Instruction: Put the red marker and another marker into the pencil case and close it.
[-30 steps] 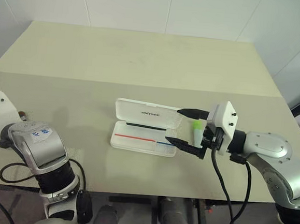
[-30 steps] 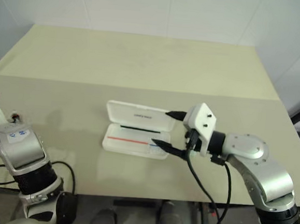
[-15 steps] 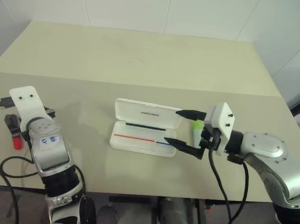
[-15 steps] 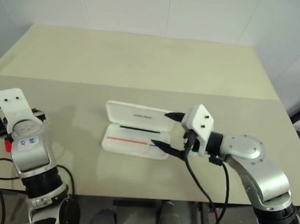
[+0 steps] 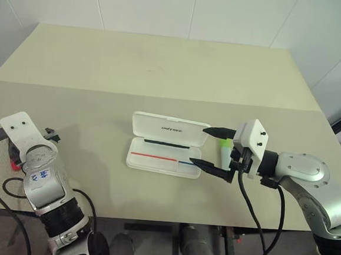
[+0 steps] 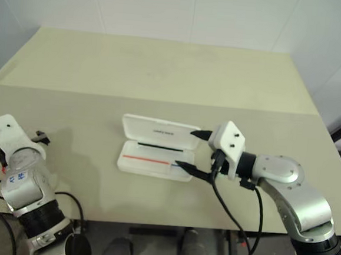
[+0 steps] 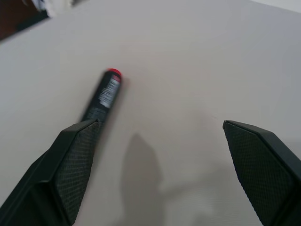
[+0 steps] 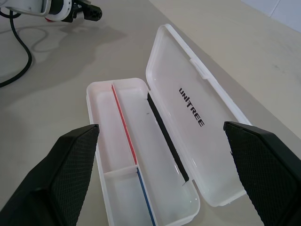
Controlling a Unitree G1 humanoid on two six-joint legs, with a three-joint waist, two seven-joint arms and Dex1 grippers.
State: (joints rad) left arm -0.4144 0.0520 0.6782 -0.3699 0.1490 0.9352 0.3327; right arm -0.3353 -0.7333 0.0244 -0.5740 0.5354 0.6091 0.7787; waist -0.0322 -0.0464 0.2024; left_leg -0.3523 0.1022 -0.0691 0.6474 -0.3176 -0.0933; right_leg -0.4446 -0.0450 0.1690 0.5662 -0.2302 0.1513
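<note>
Lowered since earlier, the left pincer [image 7: 155, 174] is being aimed, jaws wide, at the red marker [image 7: 103, 101] for grasping.

My arms are silver-grey metal with rounded joint housings and black ribbed collars at the wrists. A white plate with two small dark screws sits on each wrist. My left gripper [image 7: 155, 174] and right gripper [image 5: 213, 150] each have two black, tapering fingers with a fine cross-hatched face. Black cables loop from both wrists. Small blue marks sit on my left forearm.
</note>
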